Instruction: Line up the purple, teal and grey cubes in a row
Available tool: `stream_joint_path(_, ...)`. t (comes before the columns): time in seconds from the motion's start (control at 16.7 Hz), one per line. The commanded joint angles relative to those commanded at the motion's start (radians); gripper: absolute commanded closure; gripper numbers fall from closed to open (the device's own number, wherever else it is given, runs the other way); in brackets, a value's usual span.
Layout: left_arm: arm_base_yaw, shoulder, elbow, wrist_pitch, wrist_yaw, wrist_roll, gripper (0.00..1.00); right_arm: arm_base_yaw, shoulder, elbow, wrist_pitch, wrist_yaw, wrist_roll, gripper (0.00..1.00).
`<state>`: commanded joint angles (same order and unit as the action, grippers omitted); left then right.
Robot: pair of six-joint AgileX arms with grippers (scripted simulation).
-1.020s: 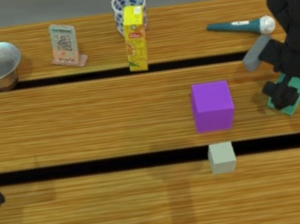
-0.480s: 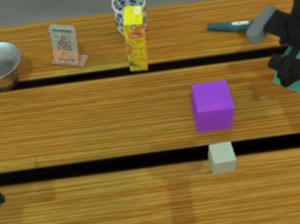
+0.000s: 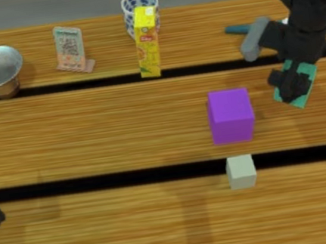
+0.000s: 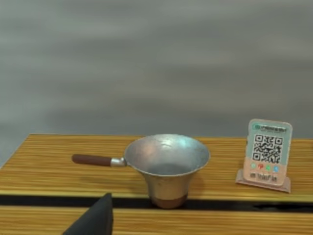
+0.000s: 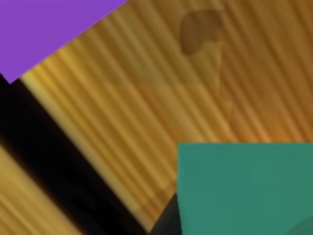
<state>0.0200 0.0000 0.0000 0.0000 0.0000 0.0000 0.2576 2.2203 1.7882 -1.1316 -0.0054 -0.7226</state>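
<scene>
1. Since half a second ago the right arm has swung from the far right edge of the top view back toward the centre, carrying the teal cube (image 3: 295,85) with it; the cube now sits in the upper right of the frame, right of the purple cube and slightly above its level. A second ago it was lower, nearer the purple cube's height. This reads as the carry phase, with the teal cube heading for a slot beside the others.

2. The purple cube (image 3: 230,115), the largest, has not moved: it rests on the table (image 3: 92,131) right of centre.

3. The teal cube is gripped by the right gripper (image 3: 291,84), whose fingers are closed on its sides; it appears lifted clear of the wood, its shadow falling apart from it. In the right wrist view it fills the lower right corner (image 5: 244,188), with a corner of the purple cube at upper left.

4. The grey cube (image 3: 241,171), the smallest, stays just below the purple one, over the dark gap.

5. The left arm stays parked at the left edge of the frame; I cannot tell its finger state.
</scene>
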Motion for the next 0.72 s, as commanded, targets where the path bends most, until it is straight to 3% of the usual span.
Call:
stream_joint_path(0.48,0.0,0.0,0.0,0.0,0.0,0.0,0.0,0.436,-0.058,-0.038,-0.023,-0.002,-0.06,1.0)
stream_joint_path(0.72,0.0,0.0,0.0,0.0,0.0,0.0,0.0,0.504,-0.075,-0.047,-0.024,-0.001,-0.07,1.0)
